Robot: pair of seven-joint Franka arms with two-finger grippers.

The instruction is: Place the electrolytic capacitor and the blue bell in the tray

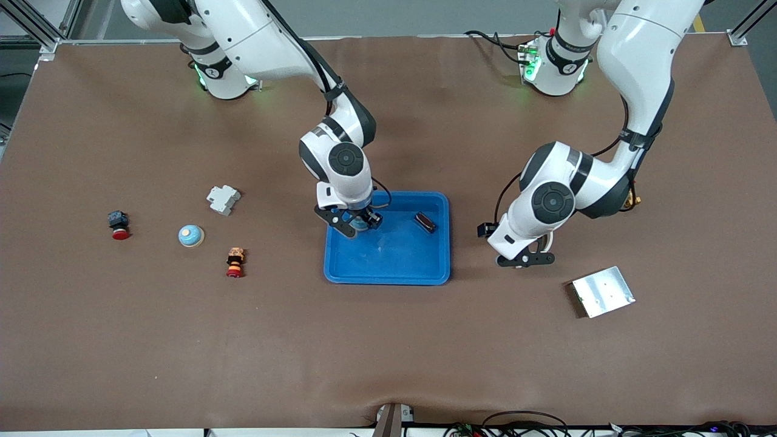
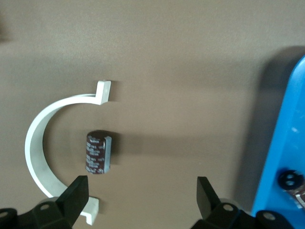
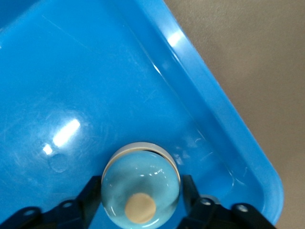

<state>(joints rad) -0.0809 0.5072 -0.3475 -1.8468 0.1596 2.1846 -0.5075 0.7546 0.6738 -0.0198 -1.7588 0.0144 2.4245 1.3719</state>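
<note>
While over glossy tray (image 3: 248, 138), right gripper (image 3: 140, 202) pinches domed blue bell (image 3: 140, 186) | left gripper (image 2: 142, 198) spread

arms: glossy white shells, black joint discs | black cables | bases: green lights | fingers: black

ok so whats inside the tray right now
In the tray: a dark capacitor near one rim, and a blue bell gripped by the right hand. The hand covers whether the bell touches the floor.
</note>
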